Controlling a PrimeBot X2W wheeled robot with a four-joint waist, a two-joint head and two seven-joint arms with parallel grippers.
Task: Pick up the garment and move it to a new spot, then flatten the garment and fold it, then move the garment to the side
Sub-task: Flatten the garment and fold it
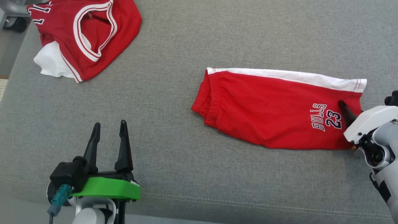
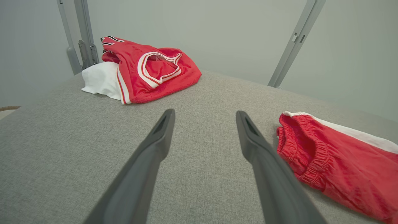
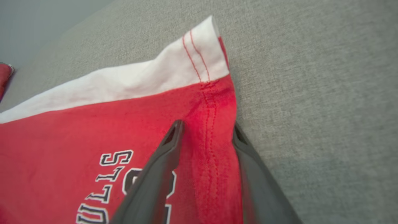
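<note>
Right gripper (image 3: 207,124) first: we see its 2 dark fingers (image 3: 161,161) straddling the stitched hem at the leg end of the red shorts (image 1: 273,109). One finger sits on top of the red cloth right by the "23". The other is at the very edge, where the fabric meets the grey padded surface (image 1: 186,174). There's a gap btw them w/ a ridge of hem in it, but tbh we can't tell if they're actually pinching or just sitting around it.

The shorts lie pretty flat on the right-centre of the surface. The elastic waistband points to the robot's left, there's a white stripe along the far edge, and the BULLS 23 print is near the right end.

The left gripper (image 1: 109,123) is at the near left, fingers spread wide, nothing btw them, well apart from the shorts in the head view. From its own wrist cam the waistband shows just past its right finger.

Far left corner: a crumpled red jersey (image 1: 90,34) w/ white trim, lying partly on a white cloth (image 1: 49,62). Grey metal struts (image 2: 297,40) stand behind the surface.
</note>
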